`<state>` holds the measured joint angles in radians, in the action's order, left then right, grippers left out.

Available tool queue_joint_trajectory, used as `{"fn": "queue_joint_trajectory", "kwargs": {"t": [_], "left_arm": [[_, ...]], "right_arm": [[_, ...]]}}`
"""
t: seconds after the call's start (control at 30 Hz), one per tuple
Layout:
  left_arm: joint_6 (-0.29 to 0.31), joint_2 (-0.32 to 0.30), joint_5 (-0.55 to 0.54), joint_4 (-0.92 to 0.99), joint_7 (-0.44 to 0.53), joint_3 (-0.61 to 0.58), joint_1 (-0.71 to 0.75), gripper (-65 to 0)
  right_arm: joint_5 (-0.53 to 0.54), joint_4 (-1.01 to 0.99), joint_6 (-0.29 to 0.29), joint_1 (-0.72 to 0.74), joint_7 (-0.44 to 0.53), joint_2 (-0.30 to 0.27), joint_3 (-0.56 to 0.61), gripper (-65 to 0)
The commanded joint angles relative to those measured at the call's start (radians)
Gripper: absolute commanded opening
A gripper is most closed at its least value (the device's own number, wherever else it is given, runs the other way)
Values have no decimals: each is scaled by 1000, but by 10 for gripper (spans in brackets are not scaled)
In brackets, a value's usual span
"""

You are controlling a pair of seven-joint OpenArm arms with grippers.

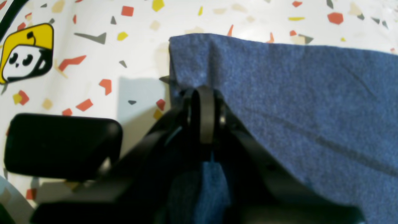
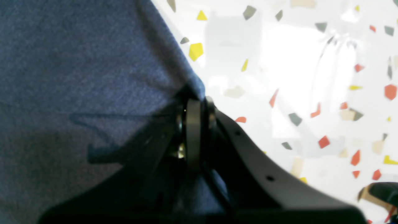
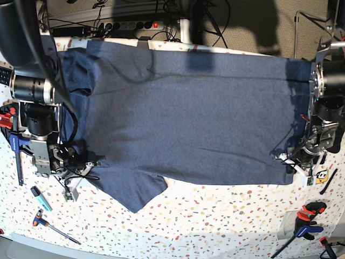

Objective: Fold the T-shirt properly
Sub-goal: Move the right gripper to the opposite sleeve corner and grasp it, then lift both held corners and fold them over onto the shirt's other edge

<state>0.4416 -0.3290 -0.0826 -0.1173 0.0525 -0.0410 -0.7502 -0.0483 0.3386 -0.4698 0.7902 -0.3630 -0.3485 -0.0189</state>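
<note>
I see the T-shirt (image 3: 183,118), heathered navy with its plain side up, spread flat across the speckled worktop (image 3: 215,226), my left end effector (image 1: 203,93) and right end effector (image 2: 194,104) each clamped on an edge.

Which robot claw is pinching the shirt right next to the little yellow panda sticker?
The left gripper: it clamps a corner of the dark blue cotton T-shirt near the yellow panda sticker. No sticker shows by the right gripper.
</note>
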Motion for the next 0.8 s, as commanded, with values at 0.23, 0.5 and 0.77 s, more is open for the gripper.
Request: {"fn": "queue_joint_trajectory", "kwargs": {"t": [0.23, 0.5, 0.77], "left_arm": [[50, -7, -43, -51, -50, -1, -17, -650], [66, -44, -235, -242, -257, -1, -16, -650], [68, -66, -308, -420, -373, -1, 39, -650]], "right_arm": [[-5, 154, -65, 27, -43, -17, 0, -650], [39, 397, -65, -11, -171, -18, 0, -650], [151, 707, -65, -209, -214, -52, -2, -650]]}}
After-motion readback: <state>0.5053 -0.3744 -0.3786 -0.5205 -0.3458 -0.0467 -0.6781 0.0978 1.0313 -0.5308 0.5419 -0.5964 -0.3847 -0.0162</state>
